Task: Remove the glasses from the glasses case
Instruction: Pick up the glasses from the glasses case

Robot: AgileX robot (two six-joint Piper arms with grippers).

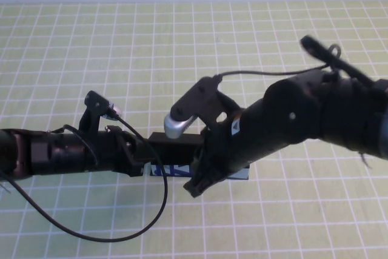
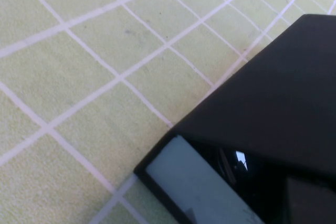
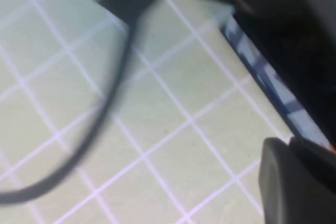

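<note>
The left arm reaches in low from the left edge of the high view, lying almost flat over the desk (image 1: 73, 47), which is covered by a pale green mat with a white grid. A thin black cable (image 1: 109, 235) loops from that arm down toward the near edge and back up. The left end effector (image 1: 142, 156) sits at the left end of the glasses case (image 1: 176, 141); whether its fingers are apart or together on the case cannot be told, since the arm and case hide them. In the left wrist view the case fills the lower right corner: a flat black lid (image 2: 273, 93) raised a little over a pale inner edge, with something dark and glossy inside that cannot be identified as the glasses. The case lies near the middle of the desk, its pale blue printed long side (image 1: 173, 169) facing the robot. Further right, the right arm comes in from the right edge and bends down over the case. The right end effector (image 1: 197, 186) is at the case's near side, fingers together, with nothing visibly held.
</note>
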